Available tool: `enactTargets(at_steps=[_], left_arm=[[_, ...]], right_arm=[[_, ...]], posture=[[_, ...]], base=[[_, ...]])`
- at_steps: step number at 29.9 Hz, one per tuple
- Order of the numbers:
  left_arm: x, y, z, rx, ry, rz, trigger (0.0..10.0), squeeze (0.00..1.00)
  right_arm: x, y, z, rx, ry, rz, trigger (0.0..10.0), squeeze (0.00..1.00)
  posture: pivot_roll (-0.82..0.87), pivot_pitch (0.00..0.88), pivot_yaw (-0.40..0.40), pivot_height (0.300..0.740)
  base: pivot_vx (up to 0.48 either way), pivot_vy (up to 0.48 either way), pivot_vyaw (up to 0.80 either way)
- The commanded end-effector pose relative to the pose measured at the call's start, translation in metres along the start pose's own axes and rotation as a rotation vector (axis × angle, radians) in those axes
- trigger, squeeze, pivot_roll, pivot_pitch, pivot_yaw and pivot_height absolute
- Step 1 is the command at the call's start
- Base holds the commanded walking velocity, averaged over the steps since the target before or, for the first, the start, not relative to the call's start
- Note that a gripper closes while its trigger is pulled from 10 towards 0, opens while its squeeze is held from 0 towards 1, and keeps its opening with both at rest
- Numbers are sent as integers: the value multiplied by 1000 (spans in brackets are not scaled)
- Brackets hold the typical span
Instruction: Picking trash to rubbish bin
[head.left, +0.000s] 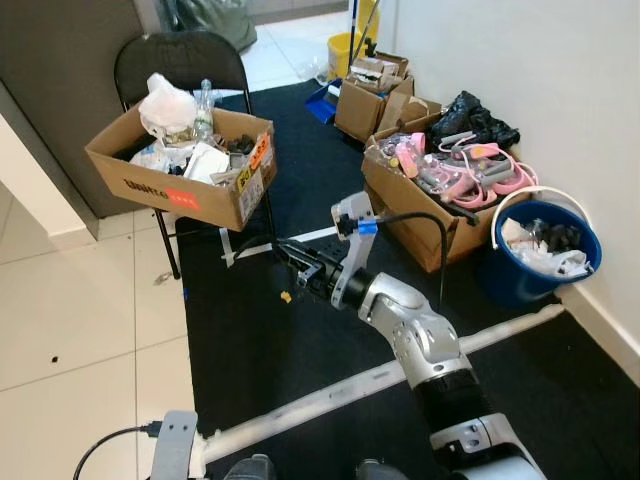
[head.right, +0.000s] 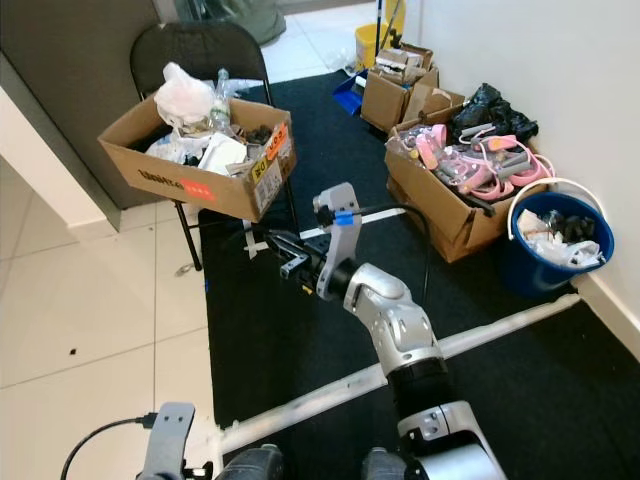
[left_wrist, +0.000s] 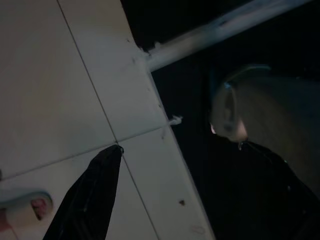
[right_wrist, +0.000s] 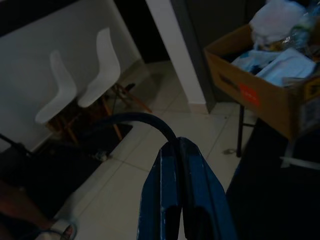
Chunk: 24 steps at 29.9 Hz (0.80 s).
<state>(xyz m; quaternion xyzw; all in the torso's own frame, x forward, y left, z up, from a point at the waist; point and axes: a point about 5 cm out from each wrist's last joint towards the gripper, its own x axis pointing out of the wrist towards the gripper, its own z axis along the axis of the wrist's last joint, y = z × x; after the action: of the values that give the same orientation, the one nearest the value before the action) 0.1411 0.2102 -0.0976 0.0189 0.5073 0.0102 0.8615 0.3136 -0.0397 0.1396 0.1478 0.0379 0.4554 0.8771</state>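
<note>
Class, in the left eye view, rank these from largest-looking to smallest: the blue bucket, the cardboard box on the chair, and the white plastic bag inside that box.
1. cardboard box on the chair
2. blue bucket
3. white plastic bag

The bucket stands nearer the camera, so true sizes may differ.

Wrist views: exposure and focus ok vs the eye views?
Left wrist view: dark, black finger silhouetted over pale floor tiles. Right wrist view: dim, shut right gripper close and soft, cardboard box readable. Eye views: evenly lit, sharp, box and blue bucket clear.
</note>
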Motion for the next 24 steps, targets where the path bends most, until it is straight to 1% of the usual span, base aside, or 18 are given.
enactTargets(at_steps=[1, 8, 10, 17, 24], left_arm=[[-1, 4, -3, 7, 10, 6, 10000, 0], [-1, 7, -3, 8, 8, 10, 10000, 0], [-2, 12, -3, 12, 8, 17, 10000, 0], [-3, 19, 1, 20, 5, 24, 10000, 0], [-3, 22, 6, 24, -4, 23, 10000, 0]], right_arm=[[0, 1, -1, 1, 0, 8, 10000, 0], [2, 4, -1, 2, -3, 19, 10000, 0], [3, 6, -2, 3, -2, 30, 10000, 0], [4, 7, -2, 4, -4, 40, 10000, 0], [4, 7, -3, 0, 4, 39, 10000, 0]], posture=[[59, 94, 39, 740], [74, 92, 38, 740], [74, 92, 38, 740], [77, 86, 40, 740], [75, 78, 41, 740]], base=[[409, 0, 0], [403, 0, 0], [403, 0, 0], [404, 0, 0], [406, 0, 0]])
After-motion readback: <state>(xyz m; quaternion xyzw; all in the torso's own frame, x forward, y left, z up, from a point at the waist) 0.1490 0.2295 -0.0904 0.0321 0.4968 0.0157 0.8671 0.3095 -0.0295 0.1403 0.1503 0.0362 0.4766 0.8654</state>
